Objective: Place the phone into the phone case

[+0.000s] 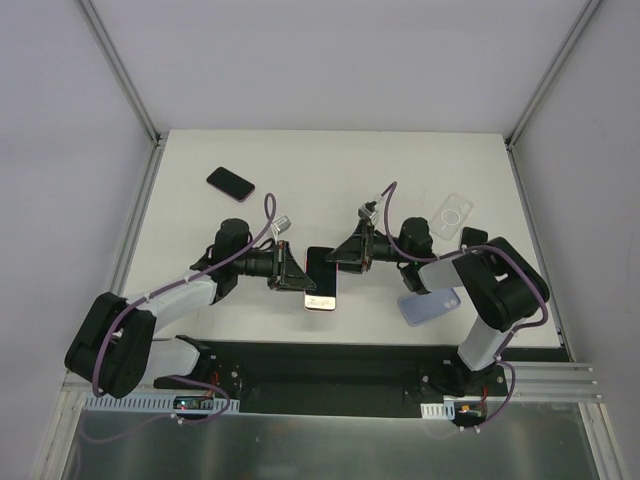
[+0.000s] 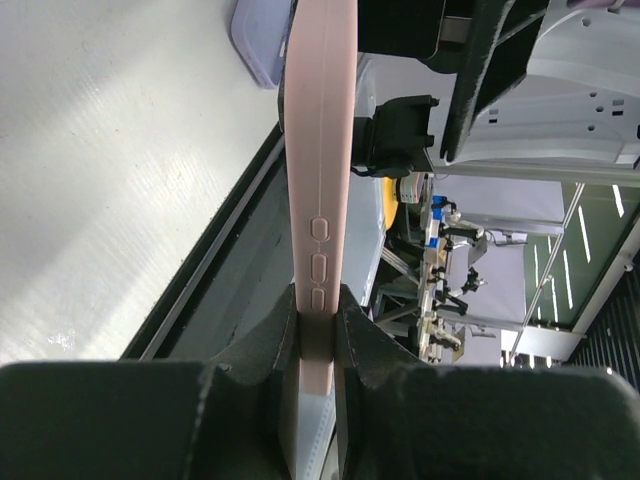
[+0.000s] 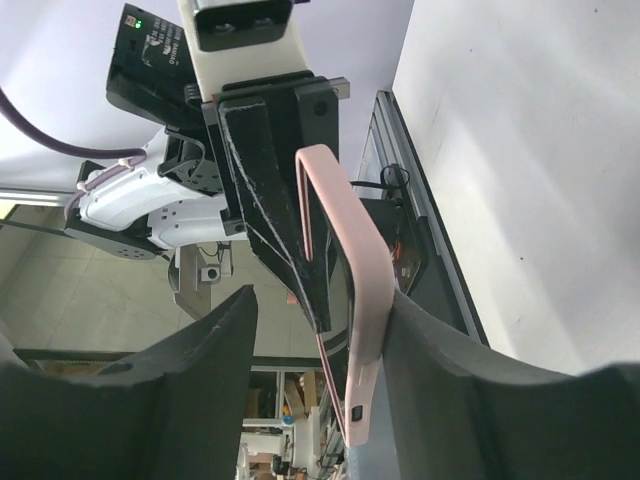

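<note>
A pink phone case (image 1: pixel 322 300) with a dark phone (image 1: pixel 320 268) showing in it hangs above the table between the two arms. My left gripper (image 1: pixel 292 272) is shut on one edge of it. In the left wrist view the case (image 2: pixel 320 150) stands edge-on, pinched between the fingers of the left gripper (image 2: pixel 318 300). My right gripper (image 1: pixel 345 252) is at the opposite edge. Seen from the right wrist, the right gripper (image 3: pixel 322 300) is open, and the case's bowed rim (image 3: pixel 365 280) leans against one finger (image 3: pixel 440 360).
A second black phone (image 1: pixel 231 183) lies at the far left of the white table (image 1: pixel 330 170). A clear case (image 1: pixel 452 215) lies at the far right. A lilac case (image 1: pixel 430 305) lies near the right arm, close to the front edge, and also shows in the left wrist view (image 2: pixel 255 40).
</note>
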You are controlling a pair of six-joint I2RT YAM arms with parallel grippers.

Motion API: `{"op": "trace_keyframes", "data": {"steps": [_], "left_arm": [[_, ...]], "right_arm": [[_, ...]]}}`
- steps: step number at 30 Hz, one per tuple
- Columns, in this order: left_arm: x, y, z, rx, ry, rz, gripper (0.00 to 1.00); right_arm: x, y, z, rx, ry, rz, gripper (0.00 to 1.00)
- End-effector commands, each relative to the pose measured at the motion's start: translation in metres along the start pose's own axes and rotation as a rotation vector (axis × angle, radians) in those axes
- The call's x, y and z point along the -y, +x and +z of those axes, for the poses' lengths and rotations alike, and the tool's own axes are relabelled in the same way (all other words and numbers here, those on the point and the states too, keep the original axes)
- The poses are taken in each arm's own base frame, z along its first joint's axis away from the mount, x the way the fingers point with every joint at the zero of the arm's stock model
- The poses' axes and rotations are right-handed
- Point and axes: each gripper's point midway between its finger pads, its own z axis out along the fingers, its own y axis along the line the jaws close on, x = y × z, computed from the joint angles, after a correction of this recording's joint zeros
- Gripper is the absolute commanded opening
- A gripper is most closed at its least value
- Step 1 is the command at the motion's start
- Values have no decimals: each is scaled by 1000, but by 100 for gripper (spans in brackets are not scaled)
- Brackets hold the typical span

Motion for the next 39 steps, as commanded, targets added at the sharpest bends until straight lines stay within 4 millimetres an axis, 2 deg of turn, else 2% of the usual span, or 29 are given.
{"op": "trace_keyframes", "data": {"steps": [1, 9, 14, 19, 20, 21, 24, 25, 26, 28, 29, 30, 31, 32, 34, 39], "left_arm": [[21, 8, -5, -27, 66, 91, 0], [21, 14, -8, -43, 65, 99, 0], [20, 16, -8, -48, 65, 98, 0], [16, 16, -7, -56, 53, 86, 0], [15, 16, -7, -58, 48, 80, 0], [12, 15, -6, -55, 37, 73, 0], [4, 15, -4, -66, 10, 41, 0], [4, 15, -4, -66, 9, 41, 0], [4, 16, -4, -70, 11, 41, 0], [7, 17, -4, -76, 18, 53, 0], [11, 17, -5, -74, 27, 69, 0], [13, 17, -6, -77, 33, 78, 0], [16, 19, -6, -85, 40, 87, 0], [20, 19, -7, -86, 50, 103, 0], [23, 20, -8, -91, 60, 119, 0], [25, 21, -8, -93, 64, 125, 0]], "right_arm": [[-42, -9, -4, 45, -125, -241, 56], [-36, -10, -4, 34, -88, -258, 56], [-33, -11, -4, 28, -39, -289, 49], [-35, -11, -5, 31, -19, -300, 33], [-33, -11, -5, 35, -10, -298, 29], [-33, -11, -6, 37, -6, -300, 19], [-27, -11, -7, 37, 24, -318, 2], [-23, -11, -7, 35, 47, -303, 2], [-26, -10, -7, 33, 47, -319, 2], [-24, -8, -9, 25, 65, -329, 10], [-30, -8, -11, 29, 66, -346, 16], [-33, -8, -11, 30, 73, -358, 30], [-26, -6, -13, 21, 113, -358, 35], [-31, -7, -15, 30, 121, -380, 39], [-34, -10, -16, 36, 143, -429, 42], [-36, -8, -19, 10, 176, -426, 40]]}}
